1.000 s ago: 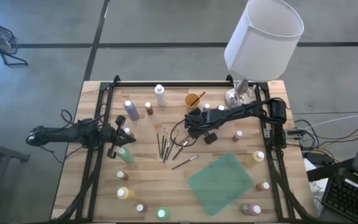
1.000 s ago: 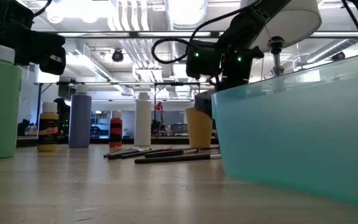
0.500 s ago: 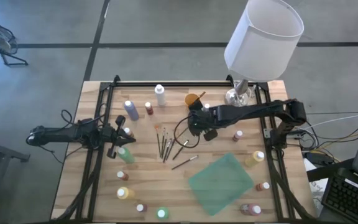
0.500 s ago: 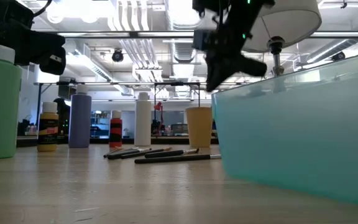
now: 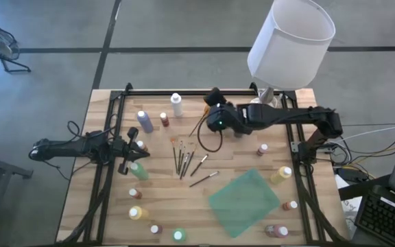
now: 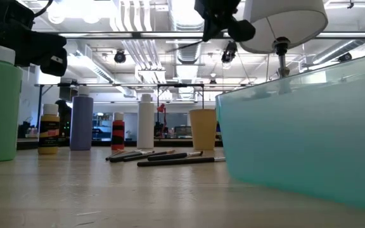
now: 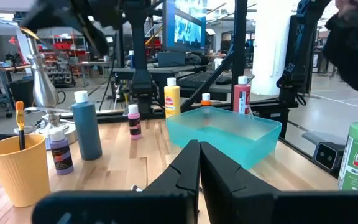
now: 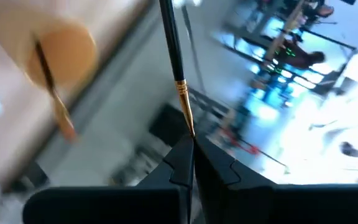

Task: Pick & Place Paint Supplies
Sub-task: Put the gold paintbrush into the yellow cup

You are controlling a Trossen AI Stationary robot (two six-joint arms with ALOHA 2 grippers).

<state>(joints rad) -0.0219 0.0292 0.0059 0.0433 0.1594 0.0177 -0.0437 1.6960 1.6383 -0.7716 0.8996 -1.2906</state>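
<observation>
My right gripper (image 5: pixel 212 97) is raised over the far middle of the table, above the orange cup (image 8: pixel 61 46), and is shut on a thin dark-handled brush (image 8: pixel 173 56). The cup (image 6: pixel 203 130) stands upright with another brush (image 8: pixel 51 93) in it. Several more brushes (image 5: pixel 184 159) lie flat mid-table. Small bottles stand around the table, among them a lilac one (image 5: pixel 145 121) and a white one (image 5: pixel 177 104). My left gripper (image 5: pixel 133 147) waits shut at the left side, next to a green bottle (image 5: pixel 139 169). My right gripper pinches the brush between its two fingers at the bristle end, just past the gold ferrule (image 8: pixel 185 109). The dark handle sticks straight out beyond the fingertips (image 8: pixel 182 155). The brush is lifted clear of the table.
A turquoise tray (image 5: pixel 244 194) lies near the table's near right part. The white-shaded lamp (image 5: pixel 290 41) with its silver base (image 5: pixel 261 104) stands at the far right corner, close beside my right arm. More bottles line the right edge (image 5: pixel 282 174) and the near edge (image 5: pixel 177 235).
My right gripper has risen from the table's middle, beside the lying brushes, and moved toward the far edge to above the orange cup, turning as it went, with the brush kept in its shut fingers.
</observation>
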